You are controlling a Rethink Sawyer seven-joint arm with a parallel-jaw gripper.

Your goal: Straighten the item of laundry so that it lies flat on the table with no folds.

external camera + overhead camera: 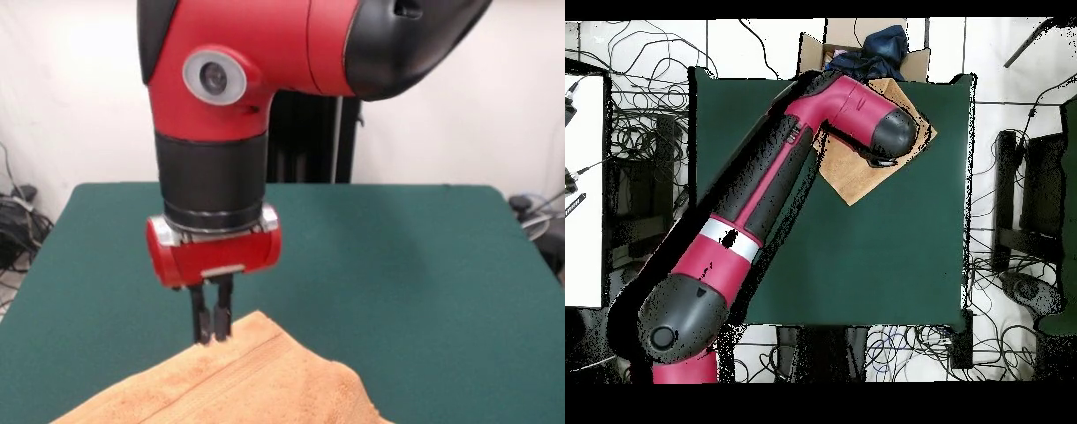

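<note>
**Peach terry towel at counter edge, end effector hovering above it**

Terry cloth, peach-tan: the towel (pixel 238 382) sits at bottom centre of the front view, running off the lower edge of the frame. In the overhead view it shows as a tilted, diamond-ish patch (pixel 865 175) in the upper centre-right of the frame, partly under the arm (pixel 765 210), w/ one corner reaching the counter's top edge. The green counter (pixel 415 265) is otherwise bare around it.

End effector (pixel 212 329) points straight down at lower centre-left of the front view; fingers narrow, nearly together, tips in the air above the towel. Not pinched on the cloth, no fabric btwn the tips.

Handling, my read: soft, limp, light. Won't hold shape, will drape and drag. Terry on a felt-like top prob. grips rather than slides, so pulling flat along the surface may bunch it; lift-and-lay likely cleaner. The towel humps up w/ a ridge near the corner, so not flat yet.

Best hold: a corner or the woven border band, where cloth is thinner and firmer, not the thick middle.
</note>
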